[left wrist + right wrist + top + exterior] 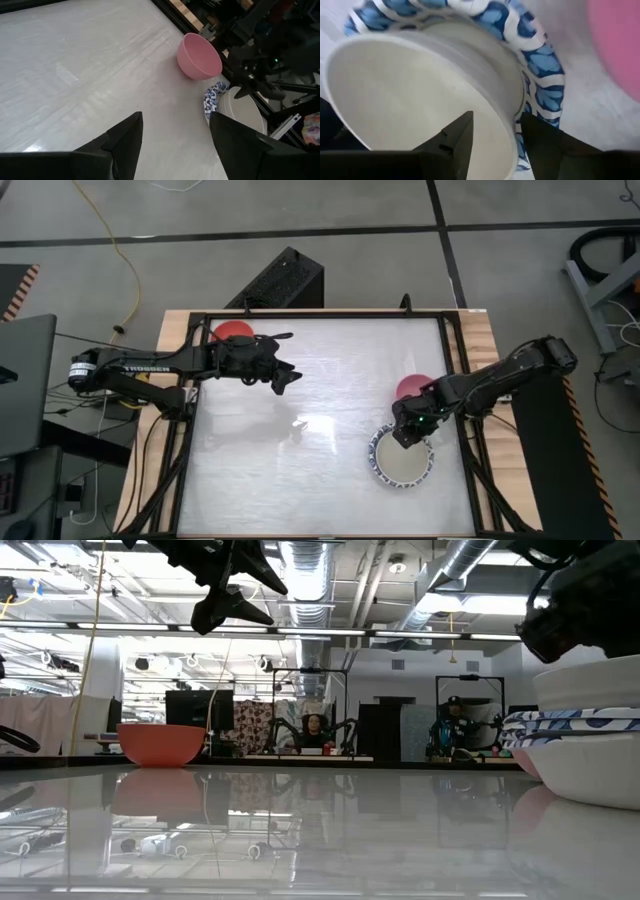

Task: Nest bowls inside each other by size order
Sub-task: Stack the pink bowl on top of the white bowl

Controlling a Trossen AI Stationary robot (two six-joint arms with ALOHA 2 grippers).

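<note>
The right end effector [407, 434] sits at the rim of the plain cream-white bowl [402, 467], near the bench's right edge toward the near-right corner. In the right wrist view its two dark fingers [462, 137] straddle that bowl's wall, one inside the cavity and one outside against the wall, and it is letting go of the rim, the gap between the fingers opening. The cream-white bowl rests tilted inside the blue-patterned bowls [378, 452], whose white rims with blue leaf-like marks show around it; in the low view these appear as several stacked rims [570, 724] under the plain one.

The pink bowl [410, 387] stands upright on the bench [300, 470] just beside the stack, on the side toward the far edge, partly covered by the right arm from above. In the left wrist view it is a smooth, glossy pink bowl [199, 56], apart from the stack.

The left end effector [284, 378] hangs above the bench near the far-left corner, its fingers spread wide and holding nothing. The red bowl [234, 332] sits upright at the far edge by that corner, partly hidden under the left arm; the low view shows it as an orange-red bowl [160, 744] standing alone
</note>
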